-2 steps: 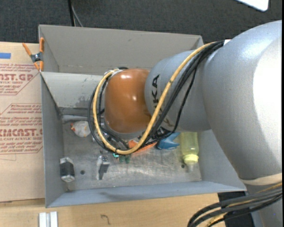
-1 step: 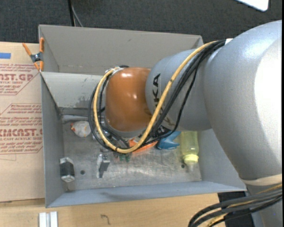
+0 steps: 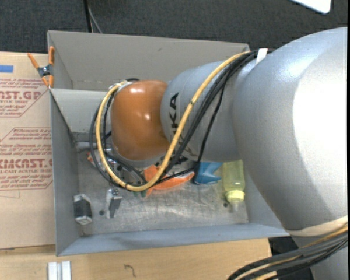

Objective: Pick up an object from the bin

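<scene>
The bin [image 3: 146, 45] is plain matt grey inside and out. The arm [image 3: 291, 127] is pale silver-grey with black lettering, its wrist cover [image 3: 134, 121] a glossy brownish orange, its cables [image 3: 193, 111] yellow and black. On the bin floor lie a pale yellow bottle [image 3: 233, 179] with a brighter yellow cap, a light blue thing [image 3: 208, 172], an orange thing [image 3: 175, 184] and a dark grey block [image 3: 81, 209]

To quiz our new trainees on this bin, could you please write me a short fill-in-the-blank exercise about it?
The bottle at the right of the bin is coloured ____.
The blue thing lies just ____ of that bottle in the view.
The small dark block sits in the bin's lower ____ corner.
Missing words: yellow; left; left.
</scene>
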`<control>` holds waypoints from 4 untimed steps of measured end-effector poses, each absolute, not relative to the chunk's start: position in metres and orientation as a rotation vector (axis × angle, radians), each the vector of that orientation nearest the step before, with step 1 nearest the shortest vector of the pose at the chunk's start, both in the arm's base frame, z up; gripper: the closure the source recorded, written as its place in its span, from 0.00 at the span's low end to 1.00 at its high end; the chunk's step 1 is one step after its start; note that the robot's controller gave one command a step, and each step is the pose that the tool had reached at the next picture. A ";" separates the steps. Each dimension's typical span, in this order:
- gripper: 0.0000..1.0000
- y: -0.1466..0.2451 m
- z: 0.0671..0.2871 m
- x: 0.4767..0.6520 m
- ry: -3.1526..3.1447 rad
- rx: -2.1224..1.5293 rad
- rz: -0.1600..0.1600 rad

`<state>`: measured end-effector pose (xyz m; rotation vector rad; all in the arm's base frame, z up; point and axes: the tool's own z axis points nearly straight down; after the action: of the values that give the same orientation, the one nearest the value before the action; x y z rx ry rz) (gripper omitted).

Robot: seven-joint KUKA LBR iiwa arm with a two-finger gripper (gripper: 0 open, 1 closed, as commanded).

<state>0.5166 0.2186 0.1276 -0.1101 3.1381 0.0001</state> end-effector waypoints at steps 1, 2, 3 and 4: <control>0.00 0.237 0.104 0.513 3.131 -0.236 0.002; 0.00 0.243 0.098 0.499 3.112 -0.438 0.000; 0.00 0.246 0.077 0.511 3.093 -0.533 0.002; 0.00 0.241 0.071 0.505 3.125 -0.298 0.004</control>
<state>0.5052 0.2412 0.0711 -0.2979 3.1250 0.0043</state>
